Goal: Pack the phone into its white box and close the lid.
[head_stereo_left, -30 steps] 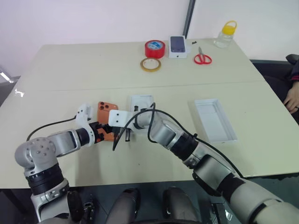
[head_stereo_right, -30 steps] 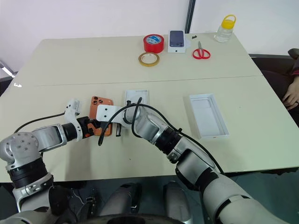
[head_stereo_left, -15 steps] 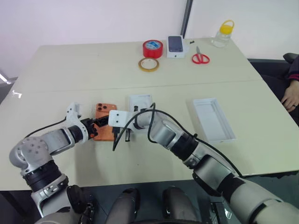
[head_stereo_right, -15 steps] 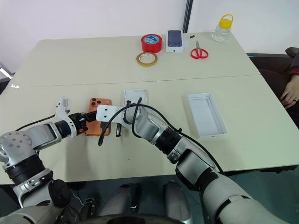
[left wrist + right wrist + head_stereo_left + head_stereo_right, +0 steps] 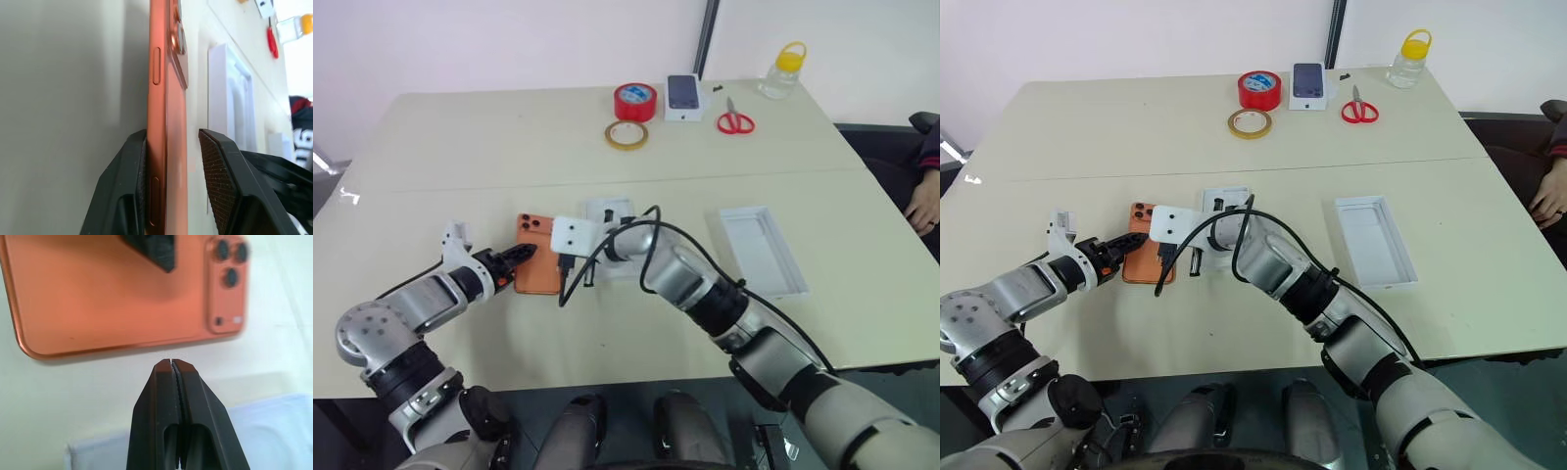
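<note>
Left eye view, worktop [image 5: 489, 147]: a pale surface carrying everything named below.
Left gripper [image 5: 521, 253]: at the near-left part of the worktop; its jaws straddle the phone's left long edge. In the left wrist view one pad touches the phone's side and a gap shows between the other pad and the phone's back, so the jaws are not clenched.
Phone [image 5: 538, 269]: lying flat on the worktop, orange back up, lenses toward the far edge; it is not in any box.
Right gripper [image 5: 170, 363]: jaws clenched on nothing, tips just beside the phone's right long edge.
White box [image 5: 607, 209]: shallow, with raised walls and a recess inside, partly hidden by the right arm, just right of the phone.
Far edge: red tape roll [image 5: 636, 101], tan tape ring [image 5: 626, 135], small box picturing a dark phone [image 5: 683, 96], red scissors [image 5: 736, 122], yellow-capped bottle [image 5: 780, 70].
Lid: open tray right of centre, empty, well apart from the phone.
Right edge: a person's hand [image 5: 925, 208].
</note>
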You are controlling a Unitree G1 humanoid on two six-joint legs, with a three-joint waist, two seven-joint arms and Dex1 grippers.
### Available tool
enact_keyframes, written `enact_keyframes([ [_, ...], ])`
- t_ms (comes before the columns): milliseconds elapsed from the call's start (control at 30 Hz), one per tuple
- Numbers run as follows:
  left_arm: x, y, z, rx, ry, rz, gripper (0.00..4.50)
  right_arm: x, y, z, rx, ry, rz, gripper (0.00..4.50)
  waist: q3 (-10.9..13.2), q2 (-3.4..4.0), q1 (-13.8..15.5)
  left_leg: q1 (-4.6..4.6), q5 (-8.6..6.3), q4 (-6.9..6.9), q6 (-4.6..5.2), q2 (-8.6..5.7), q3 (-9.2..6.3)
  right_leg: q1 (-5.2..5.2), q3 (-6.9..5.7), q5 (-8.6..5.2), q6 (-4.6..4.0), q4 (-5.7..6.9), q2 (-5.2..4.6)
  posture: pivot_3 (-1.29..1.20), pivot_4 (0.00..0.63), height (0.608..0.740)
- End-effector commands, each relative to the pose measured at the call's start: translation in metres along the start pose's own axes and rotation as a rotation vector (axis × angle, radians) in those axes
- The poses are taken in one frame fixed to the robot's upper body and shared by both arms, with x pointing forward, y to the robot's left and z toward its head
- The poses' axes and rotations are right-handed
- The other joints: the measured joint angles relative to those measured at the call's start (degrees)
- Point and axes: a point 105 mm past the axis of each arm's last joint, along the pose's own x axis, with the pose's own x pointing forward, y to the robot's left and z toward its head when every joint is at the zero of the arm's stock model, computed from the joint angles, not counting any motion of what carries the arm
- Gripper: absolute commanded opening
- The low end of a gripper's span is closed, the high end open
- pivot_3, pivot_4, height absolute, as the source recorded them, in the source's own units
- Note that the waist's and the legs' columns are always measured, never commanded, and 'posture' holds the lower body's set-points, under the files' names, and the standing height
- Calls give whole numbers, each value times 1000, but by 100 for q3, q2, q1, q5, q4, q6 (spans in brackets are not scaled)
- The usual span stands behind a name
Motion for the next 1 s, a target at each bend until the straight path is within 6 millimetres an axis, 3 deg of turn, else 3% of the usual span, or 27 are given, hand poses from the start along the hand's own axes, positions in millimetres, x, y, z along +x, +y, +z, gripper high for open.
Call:
enact_keyframes([
  [33, -1, -7, 1, -6, -10, -37, 1605, -11, -3, 13, -10, -57, -19, 0, 0, 0, -3, 0, 0, 0, 0, 0, 0, 0, 0, 0, 0, 0, 0, 0, 150, 740],
  [100, -1, -7, 0, -16, -9, -41, 1605, -14, -3, 13, -6, -60, -22, 0, 0, 0, -2, 0, 0, 0, 0, 0, 0, -1, 0, 0, 0, 0, 0, 0, 150, 740],
  [200, 0, -9, -1, -35, -11, -51, 729, -18, -2, 10, 1, -57, -26, 0, 0, -1, 4, 0, 0, 0, 0, 0, 0, 0, 0, 0, 0, 0, 0, 0, 150, 740],
  [233, 1, -10, -1, -45, -15, -59, 242, -20, -2, 9, 5, -56, -28, 0, -1, -2, 8, 0, 0, 0, 0, 0, 0, 0, 0, 0, 0, 0, 0, 0, 150, 740],
  [267, 1, -12, 0, -60, -22, -74, 75, -22, -2, 7, 9, -56, -33, 0, -1, -2, 13, 1, 0, 1, 0, 0, 0, 2, 0, 0, 0, 0, 0, 0, 150, 740],
  [467, 2, -33, 10, -90, -82, -173, 75, -40, -12, 1, 8, -76, -85, 0, 7, -15, 32, -2, 0, 4, 0, 0, 0, 1, 0, 0, 0, 0, 0, 0, 150, 740],
  [633, 7, -53, 16, -80, -98, -215, 75, -70, -26, -12, 43, -144, -143, 0, 8, -17, 48, -3, -1, 5, -1, 0, 2, 2, 0, 1, 2, -2, -1, 0, 150, 740],
  [767, 23, -73, 4, -44, -28, -248, 75, -95, -26, -29, 64, -165, -123, 0, 8, -18, 155, -4, -2, 6, 1, 0, 7, 4, 3, 2, 5, -9, -2, 0, 150, 740],
  [1000, 51, -88, -15, -65, 56, -264, 75, -113, -28, -48, 123, -141, -139, 0, 8, -19, 152, -4, -3, 6, 3, 0, 13, 3, 9, 3, 6, -12, -1, 0, 150, 740],
])
